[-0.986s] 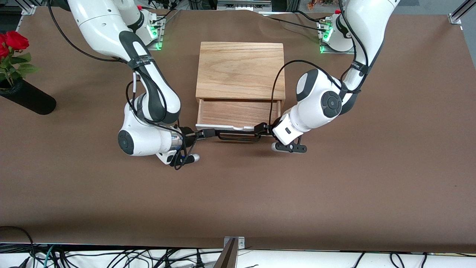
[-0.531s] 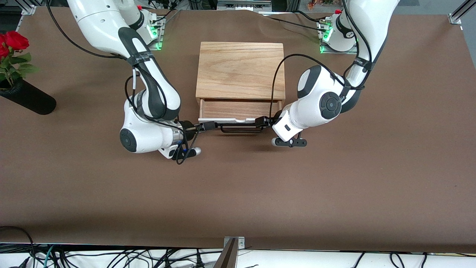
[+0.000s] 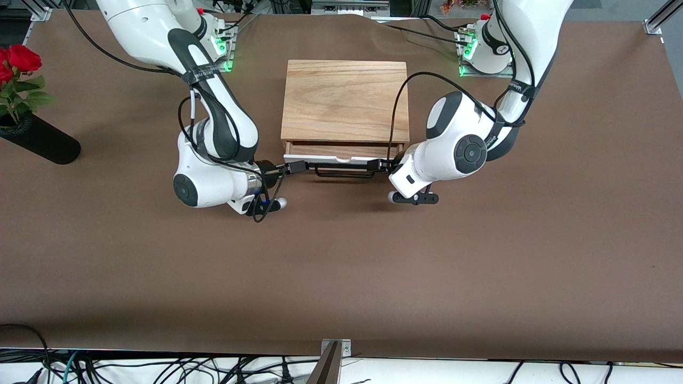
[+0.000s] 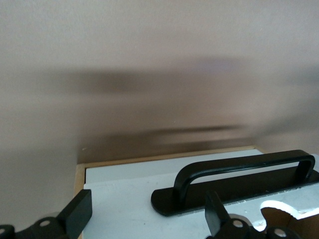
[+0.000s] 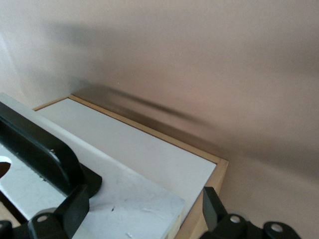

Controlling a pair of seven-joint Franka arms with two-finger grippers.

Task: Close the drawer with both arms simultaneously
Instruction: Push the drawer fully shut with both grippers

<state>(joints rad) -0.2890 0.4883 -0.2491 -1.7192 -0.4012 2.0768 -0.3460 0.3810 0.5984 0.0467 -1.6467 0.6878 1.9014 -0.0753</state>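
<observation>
Brown table (image 3: 341,277), light oak box (image 3: 344,101) mid-table, black vase (image 3: 40,140) apparently lying at right arm's end

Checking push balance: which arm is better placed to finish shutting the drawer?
Neither left nor right alone: left tool and right tool, both open, sit at either end of the drawer front, which is nearly shut.

I count two arms: the right arm (image 3: 213,133) and the left arm (image 3: 469,138). Each carries one gripper, so two in all, the right gripper (image 3: 296,167) and the left gripper (image 3: 380,165). I see one wooden box (image 3: 344,101) with one drawer (image 3: 341,155), and that drawer has one black handle (image 3: 341,172). Near the table edge at the right arm's end I count one black vase (image 3: 40,140) holding red roses (image 3: 18,58), two blooms as far as I can tell.
</observation>
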